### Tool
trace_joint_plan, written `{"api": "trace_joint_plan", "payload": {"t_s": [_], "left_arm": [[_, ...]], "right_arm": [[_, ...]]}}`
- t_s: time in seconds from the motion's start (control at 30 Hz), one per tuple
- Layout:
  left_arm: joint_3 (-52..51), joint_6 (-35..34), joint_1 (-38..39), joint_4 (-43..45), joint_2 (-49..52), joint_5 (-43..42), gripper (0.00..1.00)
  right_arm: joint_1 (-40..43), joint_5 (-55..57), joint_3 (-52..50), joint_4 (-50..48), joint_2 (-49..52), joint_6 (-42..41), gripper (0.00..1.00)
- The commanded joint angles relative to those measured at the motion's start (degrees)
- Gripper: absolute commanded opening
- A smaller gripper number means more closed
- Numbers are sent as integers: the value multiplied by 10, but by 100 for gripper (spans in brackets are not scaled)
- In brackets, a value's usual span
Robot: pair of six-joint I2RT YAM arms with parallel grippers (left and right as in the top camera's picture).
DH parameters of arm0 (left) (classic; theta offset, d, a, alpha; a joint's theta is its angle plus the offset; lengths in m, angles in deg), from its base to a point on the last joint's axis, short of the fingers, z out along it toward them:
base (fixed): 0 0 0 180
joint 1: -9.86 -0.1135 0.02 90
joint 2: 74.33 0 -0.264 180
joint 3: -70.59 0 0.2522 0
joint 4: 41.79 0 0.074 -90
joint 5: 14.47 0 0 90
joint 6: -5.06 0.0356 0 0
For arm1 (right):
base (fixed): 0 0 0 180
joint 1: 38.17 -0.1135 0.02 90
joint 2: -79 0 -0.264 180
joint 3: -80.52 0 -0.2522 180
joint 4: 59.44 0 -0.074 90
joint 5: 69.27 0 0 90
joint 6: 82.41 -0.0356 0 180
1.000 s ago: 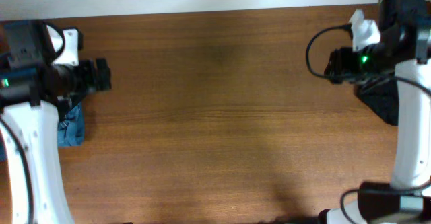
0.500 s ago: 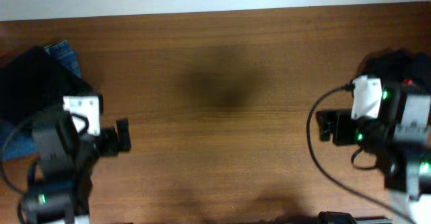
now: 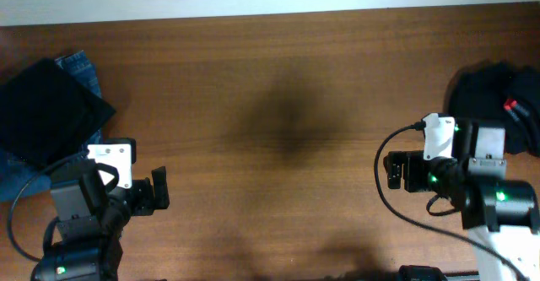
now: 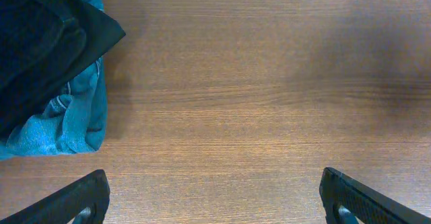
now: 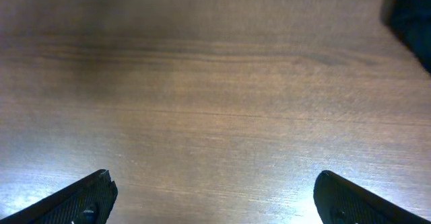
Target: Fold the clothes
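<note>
While left pincer (image 3: 160, 188) and right pincer (image 3: 393, 171) gape (released), black clothes (image 3: 485, 91) lie well apart.

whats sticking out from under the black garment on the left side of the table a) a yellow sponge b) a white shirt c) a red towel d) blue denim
D: blue denim shows along the edge of the black garment, seen in both the overhead and left wrist views.
</note>
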Motion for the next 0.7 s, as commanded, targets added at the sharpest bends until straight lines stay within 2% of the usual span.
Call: {"api": "trace_joint_plan", "payload": {"t_s": [0.0,0.33,0.5,0.67], "left_arm": [[-5,9,0,1,-3,-4,99],[-5,9,0,1,-3,-4,99],[-5,9,0,1,-3,-4,99],[-5,9,0,1,-3,-4,100]], "right_arm": [[-1,9,-2,-2,33,-3,99],[-1,9,-2,-2,135,-3,99],[-2,9,-3,-2,103,-3,98],[-1,29,-4,-3,23,-3,99]]}}
